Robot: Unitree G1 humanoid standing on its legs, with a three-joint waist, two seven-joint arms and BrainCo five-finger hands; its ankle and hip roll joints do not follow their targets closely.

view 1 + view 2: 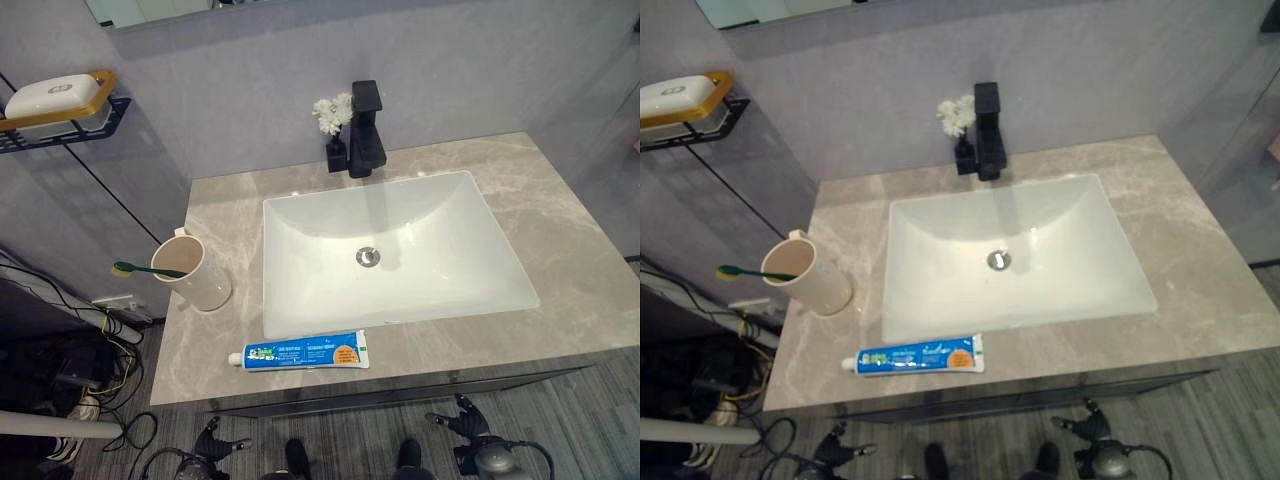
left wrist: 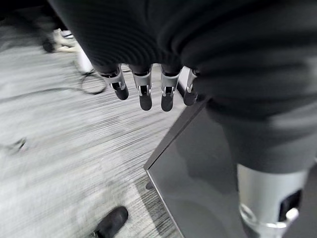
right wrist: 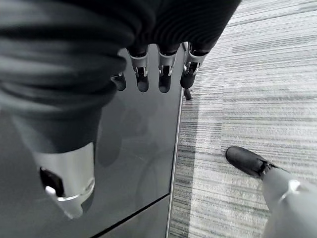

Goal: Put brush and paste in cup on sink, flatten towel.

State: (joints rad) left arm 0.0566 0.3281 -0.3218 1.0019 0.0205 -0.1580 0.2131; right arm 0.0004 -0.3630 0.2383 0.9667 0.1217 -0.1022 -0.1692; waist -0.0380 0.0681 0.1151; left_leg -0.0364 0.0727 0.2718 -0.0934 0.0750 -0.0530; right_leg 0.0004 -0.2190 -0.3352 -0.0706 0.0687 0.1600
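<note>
table: grey marble top [image 1: 560, 250], white sink [image 1: 400, 290] set in
left edge: cream cup [image 1: 195, 272]
front edge: blue toothpaste tube [image 1: 305, 351]
back edge: black faucet [image 1: 365, 130]

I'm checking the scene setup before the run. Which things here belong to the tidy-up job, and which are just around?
Job things: toothbrush already in the cup; toothpaste lying on the countertop in front of the sink.

Just around: tap, white flowers, soap dish on the wall shelf.

Head eyes overlook sink [image 1: 395, 250]; wrist cameras face floor [image 2: 59, 148]
</note>
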